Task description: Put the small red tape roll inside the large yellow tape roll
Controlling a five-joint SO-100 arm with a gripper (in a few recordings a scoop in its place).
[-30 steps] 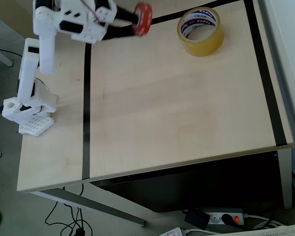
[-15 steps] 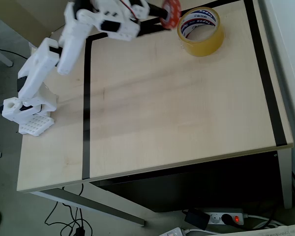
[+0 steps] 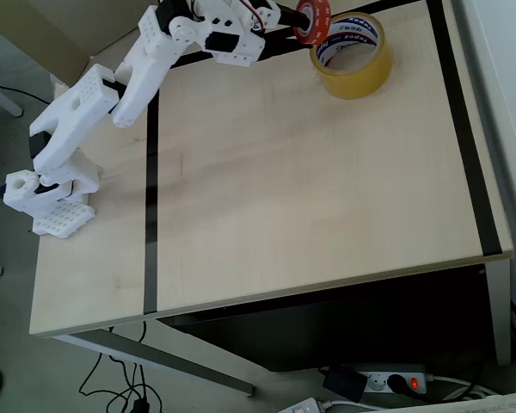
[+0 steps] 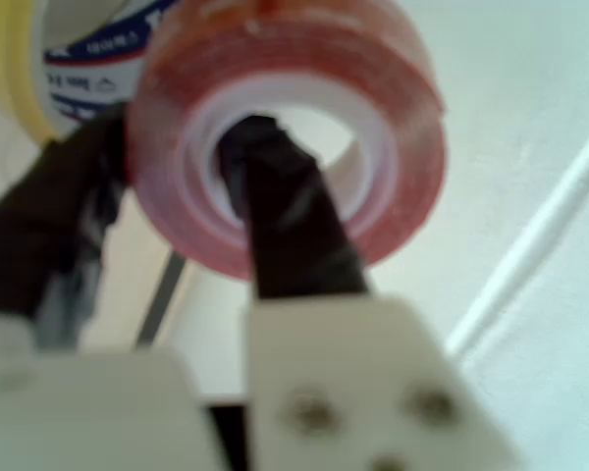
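Note:
The small red tape roll (image 3: 310, 20) hangs in the air at the table's far edge, held by my gripper (image 3: 299, 21), which is shut on its wall. In the wrist view one black finger (image 4: 285, 226) passes through the white core of the red roll (image 4: 393, 128) and the other finger (image 4: 49, 245) presses its outside. The large yellow tape roll (image 3: 353, 55) lies flat on the table just right of the red one. Its yellow edge and lettered core (image 4: 49, 59) show at the wrist view's top left.
Black tape lines (image 3: 150, 172) mark a rectangle on the light wooden table (image 3: 310, 198). The arm's white base (image 3: 47, 194) is clamped at the left edge. A power strip (image 3: 387, 380) and cables lie on the floor below the front edge.
The arm has swung right along the far edge, carrying the red roll up to the yellow roll's left rim. The yellow roll has not moved.

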